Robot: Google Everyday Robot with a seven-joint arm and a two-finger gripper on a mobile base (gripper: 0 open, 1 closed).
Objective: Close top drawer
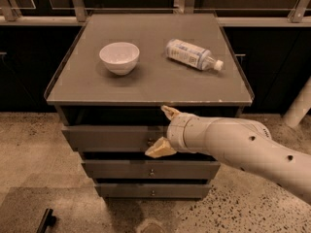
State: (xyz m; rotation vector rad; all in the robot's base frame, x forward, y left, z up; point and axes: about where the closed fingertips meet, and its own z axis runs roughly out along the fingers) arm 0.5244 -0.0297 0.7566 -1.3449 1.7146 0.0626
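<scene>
The top drawer (pixel 112 138) is a wide grey-brown wooden front just under the cabinet top, standing a little way out with a dark gap above it. My gripper (pixel 163 130) is at the middle of that front, coming in from the right on a white arm. It is open: one tan fingertip (pixel 169 112) is up at the gap above the drawer, the other (pixel 158 149) is at the front's lower edge. The drawer's knob is visible just above the lower fingertip.
Two shallower drawers with knobs, a middle one (pixel 151 171) and a bottom one (pixel 152 192), sit below. A white bowl (pixel 119 57) and a plastic bottle (pixel 193 55) lying on its side rest on the cabinet top (pixel 150 84). Speckled floor surrounds the cabinet.
</scene>
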